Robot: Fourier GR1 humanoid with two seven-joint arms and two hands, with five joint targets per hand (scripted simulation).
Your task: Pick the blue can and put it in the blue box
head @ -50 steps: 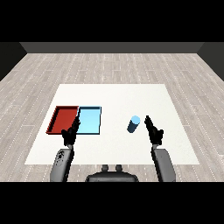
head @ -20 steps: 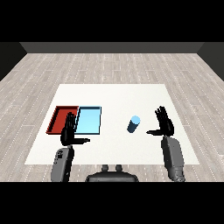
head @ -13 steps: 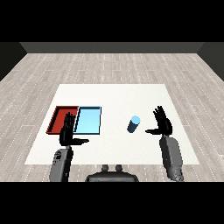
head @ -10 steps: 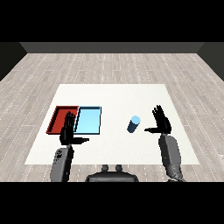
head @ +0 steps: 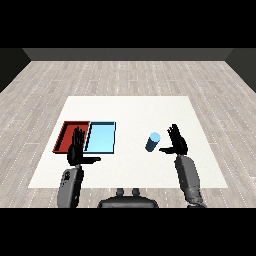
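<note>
The blue can (head: 152, 141) stands upright on the white table (head: 130, 107), right of the middle. My right hand (head: 176, 142) is just to its right, fingers straight and spread, thumb reaching toward the can without touching it. The light blue tray (head: 101, 137) lies left of the middle with nothing in it. My left hand (head: 78, 151) hovers open over the near edge of the two trays, fingers straight up.
The red tray (head: 68, 134) lies directly left of the light blue tray, touching it, partly hidden by my left hand. Grey plank floor surrounds the table.
My right hand has opened up and drifted left, closer to the can. My left hand has hardly moved. The can stays where it was.
</note>
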